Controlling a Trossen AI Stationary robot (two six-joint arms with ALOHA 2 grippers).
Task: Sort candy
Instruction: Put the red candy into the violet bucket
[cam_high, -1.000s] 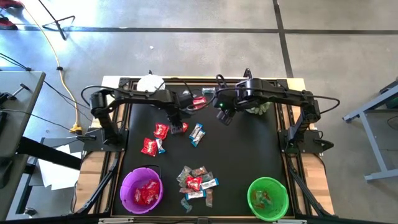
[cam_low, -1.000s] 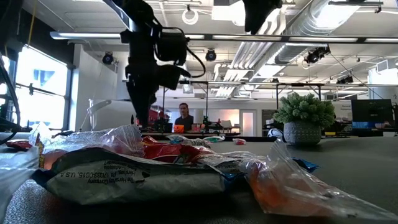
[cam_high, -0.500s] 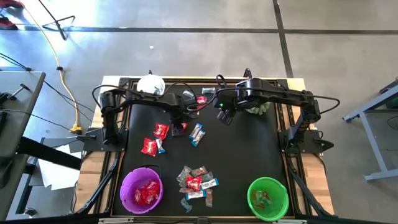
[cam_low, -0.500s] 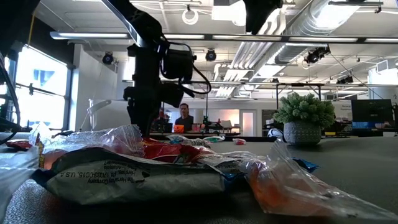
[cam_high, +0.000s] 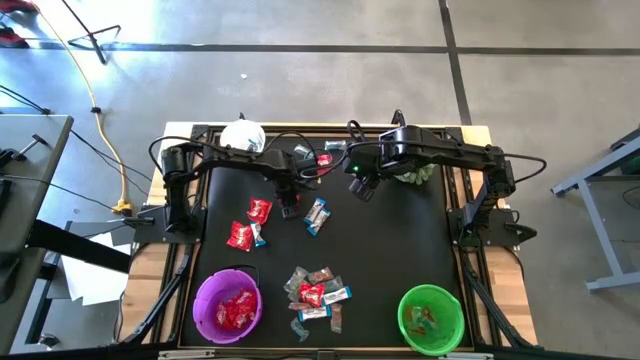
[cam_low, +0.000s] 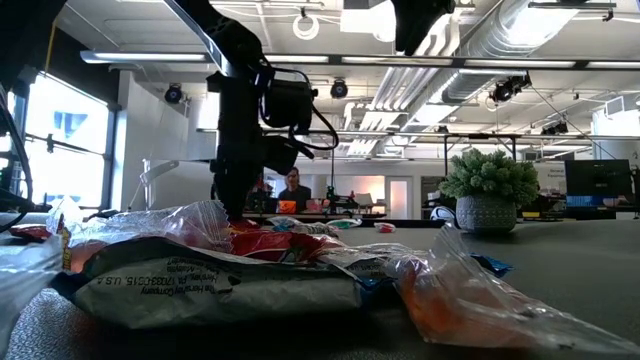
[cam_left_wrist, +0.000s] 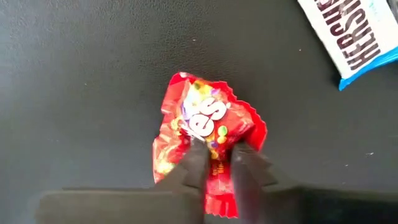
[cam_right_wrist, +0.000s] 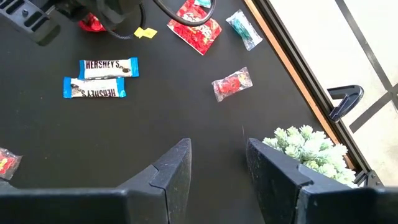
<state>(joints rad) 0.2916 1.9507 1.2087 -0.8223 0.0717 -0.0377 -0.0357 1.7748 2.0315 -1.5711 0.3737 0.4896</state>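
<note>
A shiny red candy packet (cam_left_wrist: 199, 118) lies on the black mat, and my left gripper (cam_left_wrist: 217, 154) is shut on it. The high view shows this gripper (cam_high: 289, 205) left of the table's middle, pointing down. Two more red packets (cam_high: 259, 210) (cam_high: 240, 236) lie to its left, and a pair of blue-and-white bars (cam_high: 316, 215) to its right. A heap of mixed candy (cam_high: 315, 290) lies near the front edge. My right gripper (cam_right_wrist: 217, 163) hangs open, high above the mat (cam_high: 361, 187), touching nothing. My left gripper pinches the red packet between its two fingers, at the middle of the wrapper toward one end (cam_left_wrist: 217, 142). The fingers come from above, pointing down. The foil is bunched up between them, and the rest of the packet lies flat on the mat.
A purple bowl (cam_high: 229, 305) with red packets stands at the front left, a green bowl (cam_high: 431, 318) with a few sweets at the front right. A spiky pale green plant (cam_high: 415, 172) and a white round thing (cam_high: 242, 135) stand at the far edge. Bare mat lies at the middle right.
My left gripper has gone down onto the red packet and shut on it; the packet stays on the mat. My right arm has kept still.
</note>
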